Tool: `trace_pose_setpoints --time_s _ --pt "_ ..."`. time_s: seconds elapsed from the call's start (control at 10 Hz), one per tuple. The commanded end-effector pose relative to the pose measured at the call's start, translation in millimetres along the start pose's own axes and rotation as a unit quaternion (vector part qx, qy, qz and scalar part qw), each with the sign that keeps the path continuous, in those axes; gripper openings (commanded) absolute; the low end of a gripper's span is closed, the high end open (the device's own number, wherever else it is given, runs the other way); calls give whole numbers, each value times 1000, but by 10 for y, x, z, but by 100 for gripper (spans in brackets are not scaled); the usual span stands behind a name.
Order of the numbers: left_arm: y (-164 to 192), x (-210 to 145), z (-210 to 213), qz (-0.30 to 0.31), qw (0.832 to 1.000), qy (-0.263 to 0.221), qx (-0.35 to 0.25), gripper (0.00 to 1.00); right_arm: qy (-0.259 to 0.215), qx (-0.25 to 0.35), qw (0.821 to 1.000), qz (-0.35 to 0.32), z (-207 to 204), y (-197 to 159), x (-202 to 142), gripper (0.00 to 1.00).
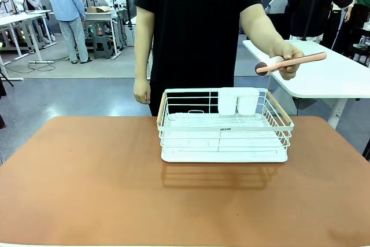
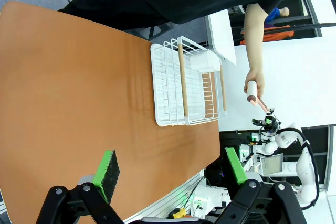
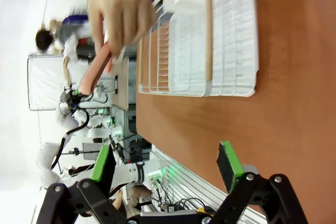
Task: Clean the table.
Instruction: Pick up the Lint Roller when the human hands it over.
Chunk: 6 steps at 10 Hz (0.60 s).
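The table (image 1: 87, 195) fills the lower half of the front view. Its reddish-brown top looks smooth, matte and stiff, so I judge it a heavy piece to be wiped, not lifted. The white wire rack (image 1: 225, 137) stands on it at the centre and is probably light; its wooden side bars look good to hold. At the upper right a person's hand (image 1: 288, 52) holds out a pink-handled tool (image 1: 309, 59), the handle end free. The left gripper (image 2: 170, 167) and the right gripper (image 3: 164, 163) both have their fingers apart and empty.
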<state>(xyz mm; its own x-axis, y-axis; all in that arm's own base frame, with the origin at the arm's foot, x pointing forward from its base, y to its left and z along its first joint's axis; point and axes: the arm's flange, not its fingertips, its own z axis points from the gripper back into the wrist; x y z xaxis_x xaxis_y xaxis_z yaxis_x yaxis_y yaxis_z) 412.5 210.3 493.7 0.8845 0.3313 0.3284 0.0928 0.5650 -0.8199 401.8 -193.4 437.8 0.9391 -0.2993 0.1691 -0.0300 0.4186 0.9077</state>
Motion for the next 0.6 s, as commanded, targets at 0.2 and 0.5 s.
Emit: trace_pose_setpoints --time_s 0.2,0.5 --pt "-17 0 17 0 1000 -2 -7 100 -95 -52 973 -202 -268 1028 -356 100" --pt "-17 0 17 0 1000 -2 -7 100 -139 -45 951 -272 -798 1401 -370 100"
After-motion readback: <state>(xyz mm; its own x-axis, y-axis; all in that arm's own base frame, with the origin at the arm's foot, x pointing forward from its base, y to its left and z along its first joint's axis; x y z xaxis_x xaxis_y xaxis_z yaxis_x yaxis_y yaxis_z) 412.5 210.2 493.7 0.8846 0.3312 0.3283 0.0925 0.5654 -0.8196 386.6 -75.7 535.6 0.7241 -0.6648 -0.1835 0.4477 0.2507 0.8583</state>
